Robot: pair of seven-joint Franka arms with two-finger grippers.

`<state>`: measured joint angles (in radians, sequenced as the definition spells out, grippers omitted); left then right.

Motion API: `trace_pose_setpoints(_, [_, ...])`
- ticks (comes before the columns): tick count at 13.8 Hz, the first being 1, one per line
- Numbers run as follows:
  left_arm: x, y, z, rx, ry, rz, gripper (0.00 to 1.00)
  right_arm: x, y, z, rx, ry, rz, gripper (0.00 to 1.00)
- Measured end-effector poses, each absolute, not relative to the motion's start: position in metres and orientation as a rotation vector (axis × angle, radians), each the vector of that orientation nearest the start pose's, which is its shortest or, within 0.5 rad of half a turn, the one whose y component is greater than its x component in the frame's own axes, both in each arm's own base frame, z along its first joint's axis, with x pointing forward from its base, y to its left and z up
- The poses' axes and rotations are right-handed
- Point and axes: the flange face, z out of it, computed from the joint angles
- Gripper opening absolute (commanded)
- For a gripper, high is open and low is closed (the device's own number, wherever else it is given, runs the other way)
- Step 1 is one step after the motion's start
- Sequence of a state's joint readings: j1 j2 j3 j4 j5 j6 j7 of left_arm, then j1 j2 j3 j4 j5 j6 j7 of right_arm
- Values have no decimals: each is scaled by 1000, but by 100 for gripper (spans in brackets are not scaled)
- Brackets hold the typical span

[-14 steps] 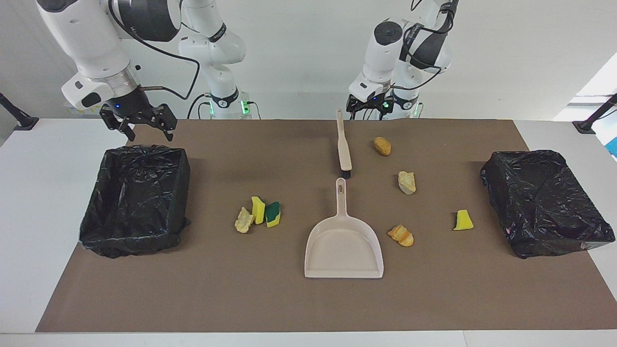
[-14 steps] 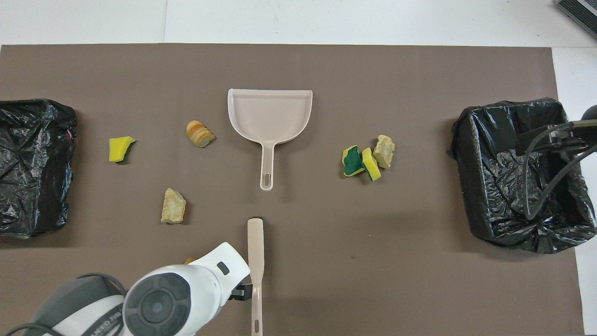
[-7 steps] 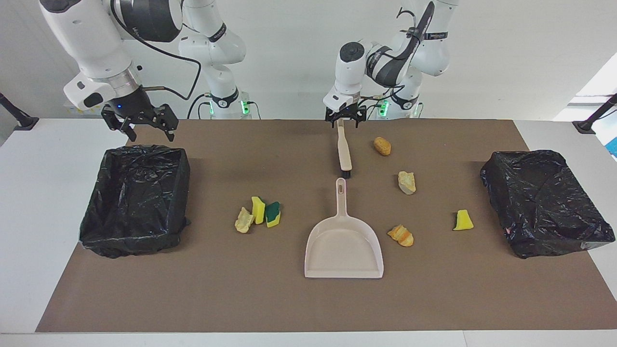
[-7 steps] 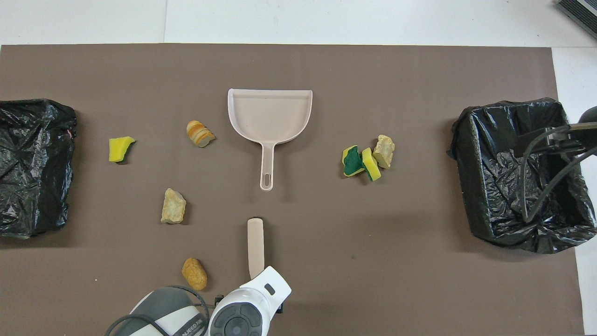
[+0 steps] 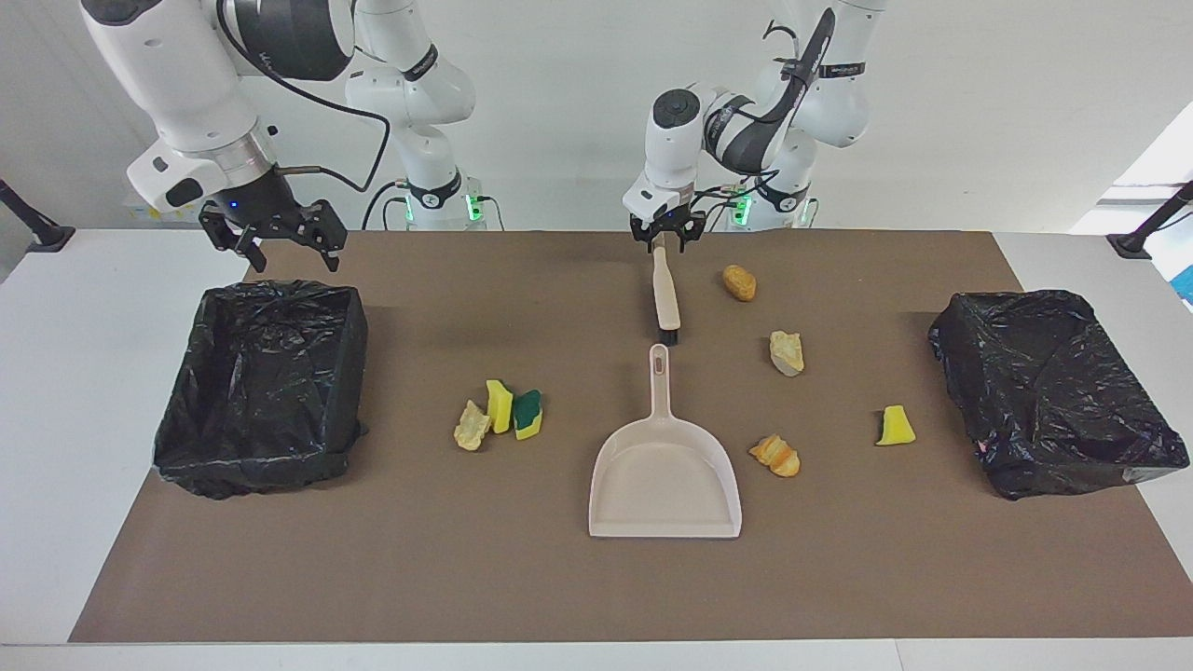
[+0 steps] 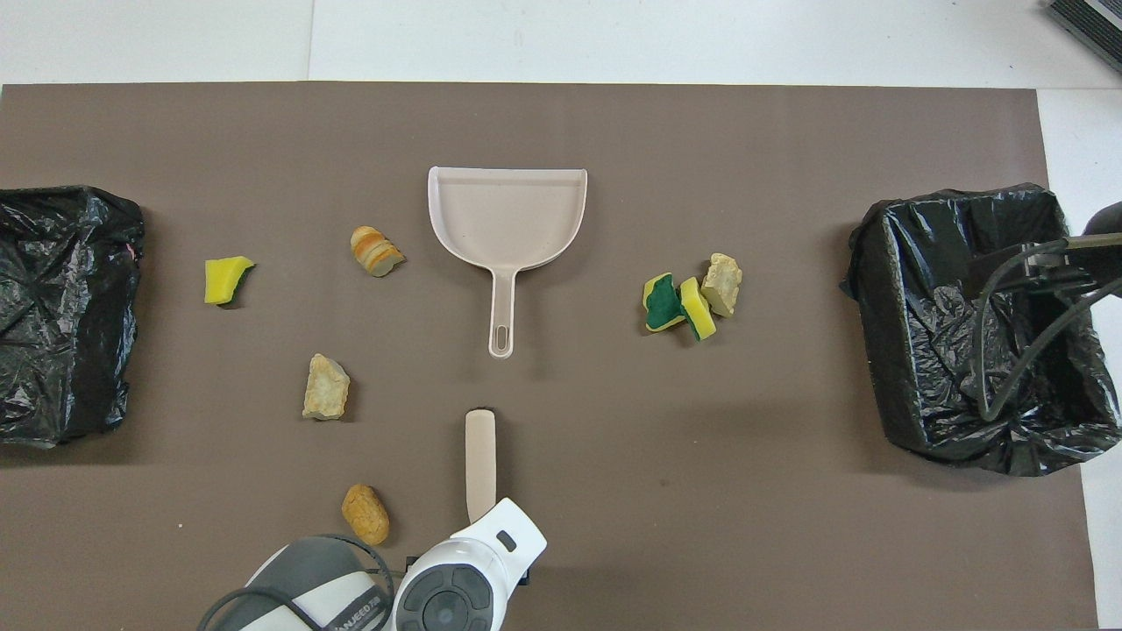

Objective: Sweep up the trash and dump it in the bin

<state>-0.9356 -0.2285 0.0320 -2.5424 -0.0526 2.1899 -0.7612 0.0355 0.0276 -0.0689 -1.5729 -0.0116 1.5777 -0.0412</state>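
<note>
Several trash bits lie on the brown mat: a cluster of sponge pieces toward the right arm's end, bread-like chunks, and a yellow sponge near the bin at the left arm's end. The beige brush lies in line with the dustpan, nearer to the robots. My left gripper is down on the brush's handle end, its fingers closing around it. My right gripper hangs open over the robot-side edge of a black-lined bin.
A second black-lined bin stands at the left arm's end of the mat. The dustpan's handle points toward the brush's bristles. White table shows around the mat.
My left arm came across and down onto the brush's handle end, and its fingers drew in around it. The right gripper stayed over the bin's edge. The trash has not moved.
</note>
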Motion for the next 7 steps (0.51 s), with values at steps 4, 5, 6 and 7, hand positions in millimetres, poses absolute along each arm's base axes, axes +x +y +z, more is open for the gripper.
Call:
trace_pose_setpoints(4, [262, -324, 345, -3025, 144, 255, 0, 563, 7, 610, -3155, -85, 42, 100])
trace_pose_setpoints(5, [268, -318, 351, -3003, 115, 291, 0, 565, 12, 607, -3155, -96, 61, 100])
trace_pose_setpoints(6, [276, -311, 360, -2982, 78, 328, 0, 570, 21, 602, -3155, -102, 73, 100])
trace_pose_setpoints(7, [282, -304, 372, -2969, 49, 355, 0, 575, 35, 595, -3156, -104, 89, 100])
